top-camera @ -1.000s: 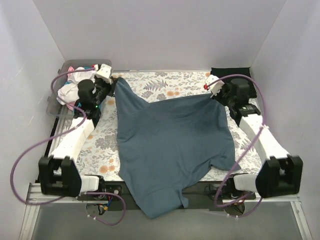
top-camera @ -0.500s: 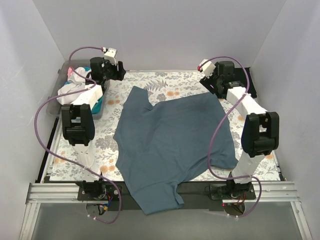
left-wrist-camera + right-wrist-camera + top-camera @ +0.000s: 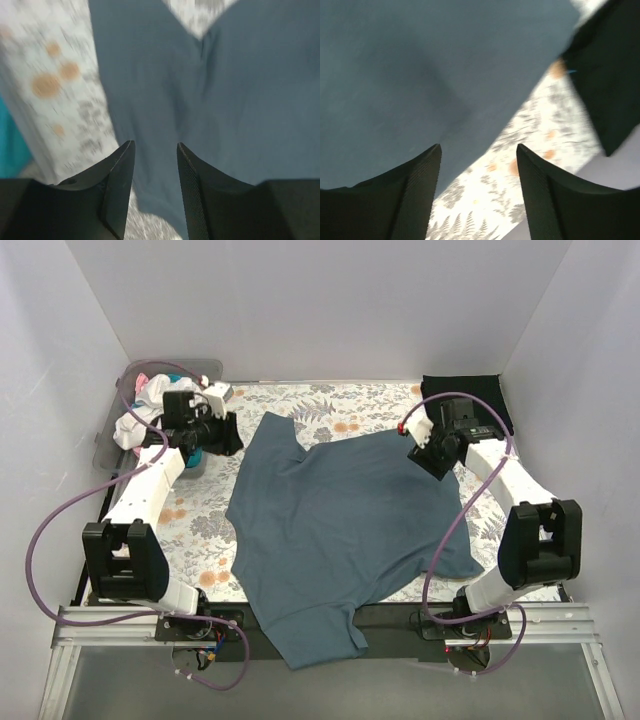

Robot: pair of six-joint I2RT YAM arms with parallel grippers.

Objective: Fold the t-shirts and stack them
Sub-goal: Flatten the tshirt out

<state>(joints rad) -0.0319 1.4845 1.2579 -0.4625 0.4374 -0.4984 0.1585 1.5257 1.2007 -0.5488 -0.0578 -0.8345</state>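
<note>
A large slate blue-grey t-shirt [image 3: 340, 530] lies spread on the floral table cloth, its lower end hanging over the near edge. My left gripper [image 3: 228, 436] hovers at the shirt's upper left corner, open with nothing between its fingers [image 3: 122, 170]; blue-grey cloth [image 3: 210, 95] shows below it. My right gripper [image 3: 432, 458] is over the shirt's upper right corner, open and empty; the shirt's edge [image 3: 420, 75] runs under it. A folded black t-shirt [image 3: 462, 395] lies at the back right. White, pink and teal shirts [image 3: 140, 425] are heaped in the bin at the left.
A clear plastic bin [image 3: 112, 440] stands at the back left beside the left arm. The floral table cloth [image 3: 350, 405] covers the table. White walls close in on three sides. Purple cables [image 3: 60, 530] loop beside both arms.
Both grippers let go of the blue-grey shirt's upper corners and the shirt dropped flat. The arms rose high, then came back down over the corners, with jaws open.
</note>
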